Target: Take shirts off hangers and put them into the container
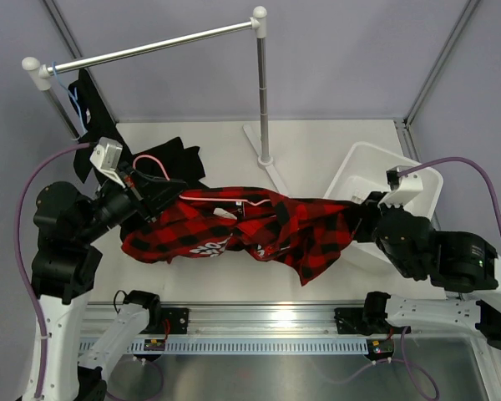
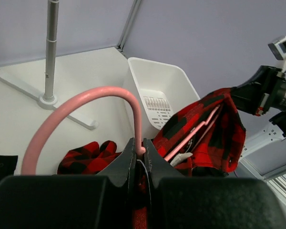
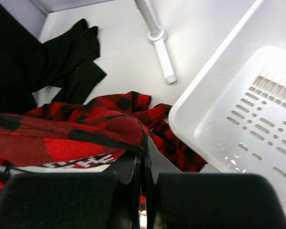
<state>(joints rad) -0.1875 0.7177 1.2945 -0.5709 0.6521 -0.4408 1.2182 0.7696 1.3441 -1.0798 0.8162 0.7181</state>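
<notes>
Brightly and evenly lit from overhead, with only faint, soft-edged shadows on the white desk (image 1: 317, 150). Mild glare off the metal track (image 1: 267, 322) at the near edge, small highlights on the white basket (image 3: 231, 162). Sharp from above; blurred and dark at the close-up left gripper (image 2: 139, 145) and right gripper (image 3: 142, 157). Little detail in the black shirt (image 3: 71, 57).

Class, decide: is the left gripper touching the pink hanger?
Touching. The left wrist view shows the left gripper with its fingers pinched shut on the pink hanger where its hook comes down.
</notes>
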